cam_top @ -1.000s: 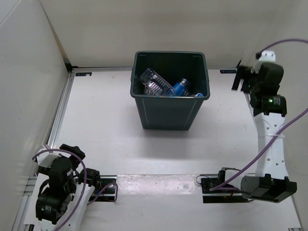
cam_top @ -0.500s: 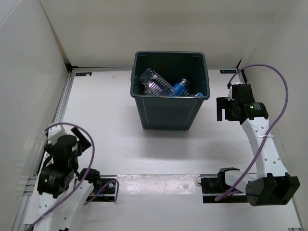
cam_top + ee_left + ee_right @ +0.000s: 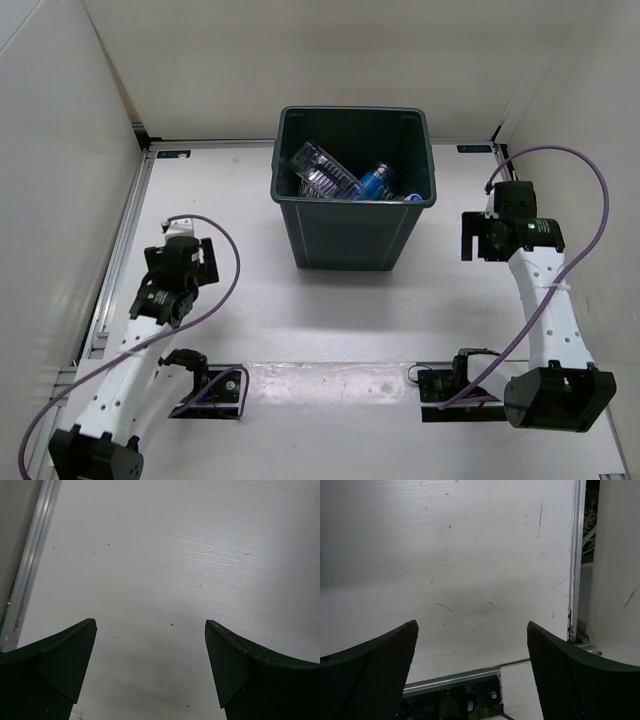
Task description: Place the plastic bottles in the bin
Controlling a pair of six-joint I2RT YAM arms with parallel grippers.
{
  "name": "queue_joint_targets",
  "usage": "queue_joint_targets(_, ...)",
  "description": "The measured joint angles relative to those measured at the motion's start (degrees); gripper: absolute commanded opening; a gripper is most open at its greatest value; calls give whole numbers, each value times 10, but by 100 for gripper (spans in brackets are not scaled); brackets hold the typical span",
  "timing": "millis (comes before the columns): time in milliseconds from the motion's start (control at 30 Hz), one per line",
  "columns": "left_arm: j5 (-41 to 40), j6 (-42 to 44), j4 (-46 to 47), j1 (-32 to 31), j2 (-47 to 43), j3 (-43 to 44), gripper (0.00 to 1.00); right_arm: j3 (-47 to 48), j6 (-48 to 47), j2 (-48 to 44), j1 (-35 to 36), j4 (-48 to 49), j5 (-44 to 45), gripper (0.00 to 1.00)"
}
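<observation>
Bottles are in! The plastic bottles (image 3: pixel 335 180) lie heaped at the bottom of the bin (image 3: pixel 350 240), a clear one tilted on the left and a blue-labelled one just beside it on the right. The bin stands upright at the far middle of the table (image 3: pixel 230 210), its back rim near the rear wall (image 3: pixel 320 60). White tabletop runs out on both sides to the left rail (image 3: pixel 125 240) and the right rail (image 3: pixel 576 555), each at the foot of a white side wall. The left gripper (image 3: pixel 150 623) hangs over bare table, well apart from the bin's left wall, jaws spread wide and holding nothing. The right gripper (image 3: pixel 472 624) sits off the bin's right side, close to its rail, jaws just as wide with nothing between them.
</observation>
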Motion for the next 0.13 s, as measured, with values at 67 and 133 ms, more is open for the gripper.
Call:
queue_joint_targets(67,15,-8,28,0,27,-11,100,-14,-10,-6,2,1,3,90)
queue_joint_targets(133,25,-18,64,0,52,-14,100,-25,-21,-10,4,8,4,90)
